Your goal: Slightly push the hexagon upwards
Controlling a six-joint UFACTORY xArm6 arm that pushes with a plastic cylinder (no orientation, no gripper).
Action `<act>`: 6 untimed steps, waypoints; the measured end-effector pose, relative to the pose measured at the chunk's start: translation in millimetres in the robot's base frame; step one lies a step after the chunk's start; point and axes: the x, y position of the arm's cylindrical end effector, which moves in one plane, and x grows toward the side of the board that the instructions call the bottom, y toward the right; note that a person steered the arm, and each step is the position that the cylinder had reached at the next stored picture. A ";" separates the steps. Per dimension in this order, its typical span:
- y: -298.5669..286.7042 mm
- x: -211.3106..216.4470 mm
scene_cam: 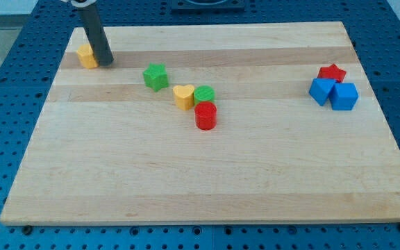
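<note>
A yellow hexagon block (85, 55) lies near the board's top left corner. My tip (105, 62) rests on the board right against the hexagon's right side, and the dark rod hides part of that side. Whether the tip touches the block cannot be told for sure.
A green star (156, 76) lies right of the tip. A yellow heart (182, 96), a green cylinder (204, 94) and a red cylinder (205, 115) cluster near the middle. A red star (332, 72) and two blue blocks (321, 90) (344, 96) sit at the right. The wooden board (207, 187) ends close above the hexagon.
</note>
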 end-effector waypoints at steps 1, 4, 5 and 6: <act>-11.6 36.6; -51.0 -45.7; -43.2 -19.4; -1.1 -32.1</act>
